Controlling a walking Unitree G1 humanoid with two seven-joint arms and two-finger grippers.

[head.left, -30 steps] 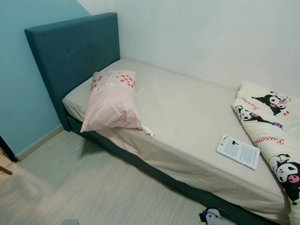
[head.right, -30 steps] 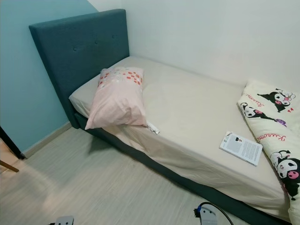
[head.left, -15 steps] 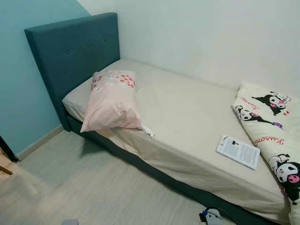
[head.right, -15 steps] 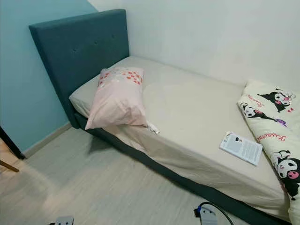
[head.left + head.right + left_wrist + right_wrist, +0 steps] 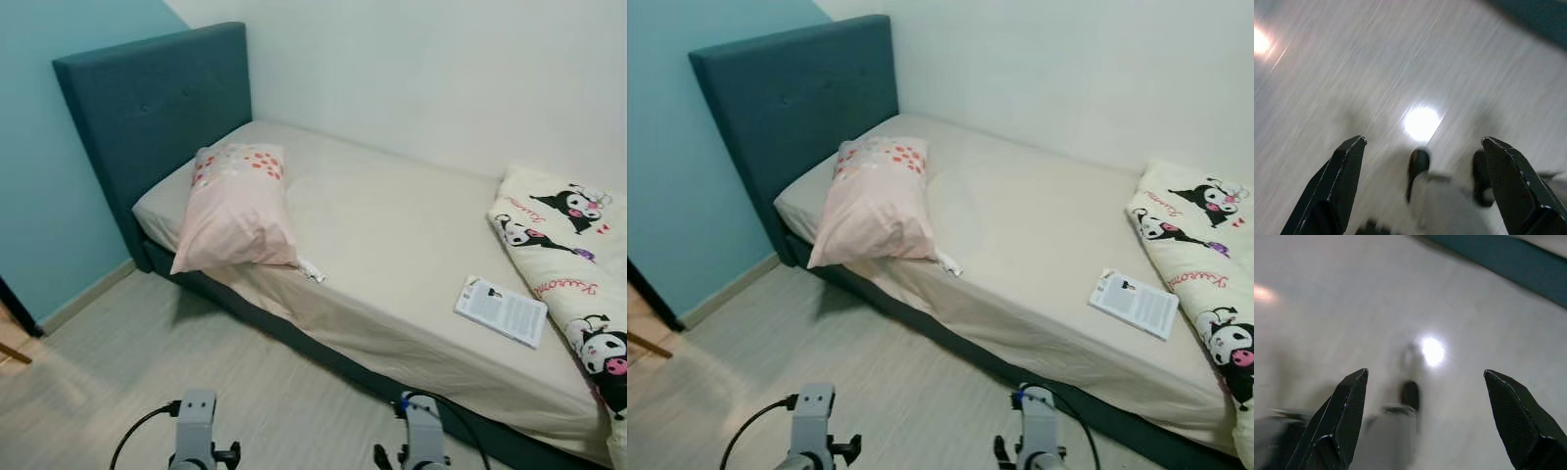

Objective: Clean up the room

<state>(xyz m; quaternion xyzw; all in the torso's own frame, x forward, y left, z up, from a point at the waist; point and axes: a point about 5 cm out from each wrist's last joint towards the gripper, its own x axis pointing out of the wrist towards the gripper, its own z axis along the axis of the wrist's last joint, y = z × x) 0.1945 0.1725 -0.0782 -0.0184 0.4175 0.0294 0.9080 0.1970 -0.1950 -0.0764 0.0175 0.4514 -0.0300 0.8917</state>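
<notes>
The left gripper [image 5: 1422, 161] hangs over pale wood-grain floor [image 5: 147, 362], its 2 black fingers [image 5: 1337, 186] spread wide with nothing between them but bare boards and a bright spot of reflected light (the blurred grey shape with dark ends low between the fingers cannot be made out). The right gripper [image 5: 1425, 401] is in the same state: 2 fingers [image 5: 1339, 421] held far apart, gripping nothing, with floor and a glare spot in the gap and a strip of the bed's teal base [image 5: 1508, 259] well beyond the fingertips.

From the head views, both silver wrists sit low at the near edge, the left arm [image 5: 195, 431] and the right arm [image 5: 423, 436] side by side above the floor, just short of the bed.

The bed [image 5: 392, 245] lies ahead of both grippers, well apart from them, with a teal headboard [image 5: 147, 108] ahead of the left gripper. A pink pillow [image 5: 235, 208] with red spots lies near the headboard, overhanging the mattress edge ahead of the left gripper. A small white scrap [image 5: 312, 271] lies just beside the pillow's lower corner. A booklet [image 5: 501, 310] rests flat on the sheet ahead of the right gripper and out to its right. A cartoon-print blanket [image 5: 563, 269] is bunched just beyond it.
</notes>
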